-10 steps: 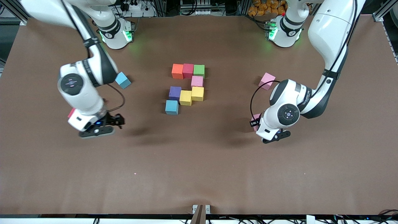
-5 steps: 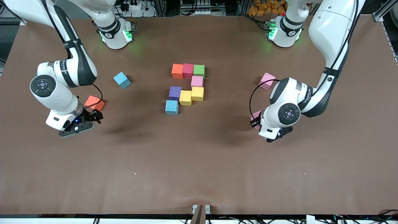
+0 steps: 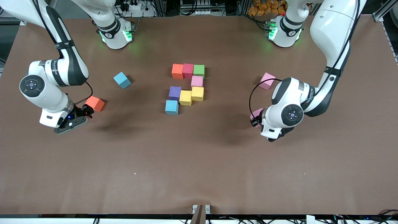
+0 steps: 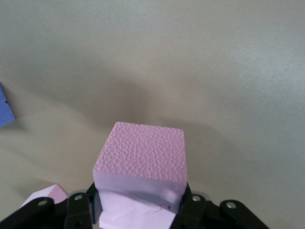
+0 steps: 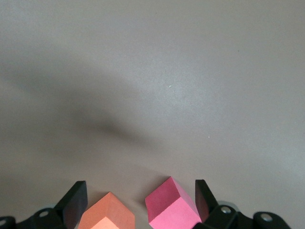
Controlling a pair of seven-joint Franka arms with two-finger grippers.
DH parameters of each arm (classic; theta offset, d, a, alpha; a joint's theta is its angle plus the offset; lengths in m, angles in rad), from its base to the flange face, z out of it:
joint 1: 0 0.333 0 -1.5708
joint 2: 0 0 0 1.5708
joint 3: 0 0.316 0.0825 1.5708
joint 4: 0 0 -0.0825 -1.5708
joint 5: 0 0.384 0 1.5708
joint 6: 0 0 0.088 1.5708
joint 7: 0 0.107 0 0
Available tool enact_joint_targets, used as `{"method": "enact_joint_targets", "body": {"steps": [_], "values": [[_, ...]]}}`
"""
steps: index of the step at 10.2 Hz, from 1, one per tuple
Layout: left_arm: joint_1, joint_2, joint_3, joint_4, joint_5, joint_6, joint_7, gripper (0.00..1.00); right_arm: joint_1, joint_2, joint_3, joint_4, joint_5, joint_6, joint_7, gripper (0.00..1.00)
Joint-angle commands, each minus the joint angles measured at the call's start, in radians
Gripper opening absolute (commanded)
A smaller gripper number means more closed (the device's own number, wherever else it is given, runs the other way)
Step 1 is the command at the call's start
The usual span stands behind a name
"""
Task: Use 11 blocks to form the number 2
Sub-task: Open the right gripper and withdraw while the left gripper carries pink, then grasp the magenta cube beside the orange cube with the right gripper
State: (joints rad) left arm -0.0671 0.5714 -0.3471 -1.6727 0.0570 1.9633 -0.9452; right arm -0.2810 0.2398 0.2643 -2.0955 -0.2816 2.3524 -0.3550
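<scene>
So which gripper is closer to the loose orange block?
Right. The right gripper hangs open right beside the orange block; the left gripper, gripping a pink block, is at the table's other end.

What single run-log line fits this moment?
left gripper: shut on pink block | right gripper: open, empty | number 2: unfinished

Robotics lab, brown table, aluminium framing, cabling at edge

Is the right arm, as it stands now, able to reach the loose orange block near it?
Probably yes: the right gripper is open and empty, right beside the orange block, with nothing between them.
</scene>
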Motion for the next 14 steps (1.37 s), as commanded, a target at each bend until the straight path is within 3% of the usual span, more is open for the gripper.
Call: {"method": "enact_joint_targets", "body": {"steps": [1,3,6,9,14], "values": [[0.006,-0.03,-0.001,0.016,-0.008,-0.02,-0.004,0.17,-0.023,-0.027,0.019,-0.044,0.004,0.036,-0.024,1.0],[0.004,-0.03,0.008,0.017,-0.003,-0.02,0.02,0.17,-0.043,-0.027,0.021,-0.067,0.004,0.045,-0.07,1.0],[0.03,-0.03,0.026,0.045,0.076,-0.02,0.036,0.17,-0.046,-0.028,0.021,-0.171,0.007,0.204,-0.068,1.0],[0.093,-0.027,0.031,0.085,0.112,-0.02,0.057,0.17,-0.07,-0.013,0.019,-0.19,0.007,0.209,-0.093,1.0],[0.064,-0.005,0.031,0.108,0.106,-0.018,-0.009,0.17,-0.072,-0.005,0.021,-0.208,0.007,0.211,-0.096,1.0]]}}
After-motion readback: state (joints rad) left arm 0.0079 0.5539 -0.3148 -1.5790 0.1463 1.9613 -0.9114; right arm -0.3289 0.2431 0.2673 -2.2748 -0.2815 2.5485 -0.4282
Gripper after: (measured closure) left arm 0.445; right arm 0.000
